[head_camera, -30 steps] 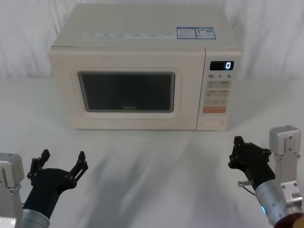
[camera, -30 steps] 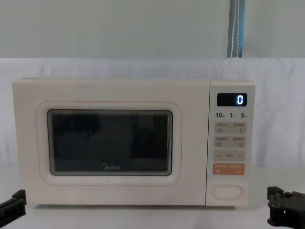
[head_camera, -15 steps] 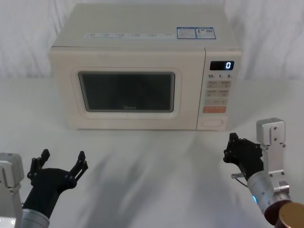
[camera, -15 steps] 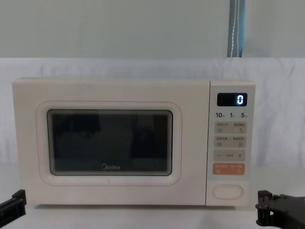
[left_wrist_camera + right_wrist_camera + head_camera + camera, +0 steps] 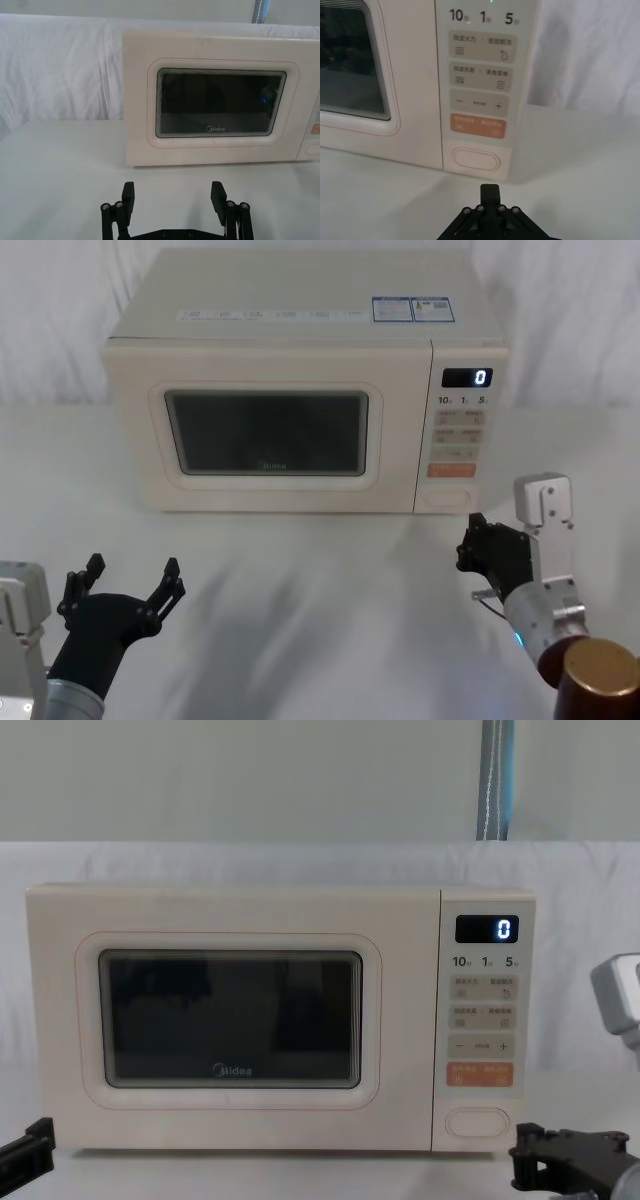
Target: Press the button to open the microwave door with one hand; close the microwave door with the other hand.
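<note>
The cream microwave (image 5: 300, 330) stands at the back of the table, its door (image 5: 270, 435) shut. The oval cream button (image 5: 446, 498) lies at the bottom of the key panel, also seen as the button (image 5: 475, 160) in the right wrist view and the button (image 5: 477, 1122) in the chest view. My right gripper (image 5: 468, 542) is shut, low over the table, a short way in front of the button and slightly right of it; its tip (image 5: 490, 190) points at the button without touching. My left gripper (image 5: 128, 580) hangs open at the near left, far from the door (image 5: 220, 107).
A white cloth covers the table (image 5: 320, 580) and hangs behind the microwave. An orange rectangular key (image 5: 478, 126) sits just above the oval button. The display (image 5: 487, 928) reads 0. Open table lies between both grippers and the microwave front.
My right gripper has moved forward and leftward toward the microwave's key panel, closing on the oval button. The left gripper and the door have not moved.
</note>
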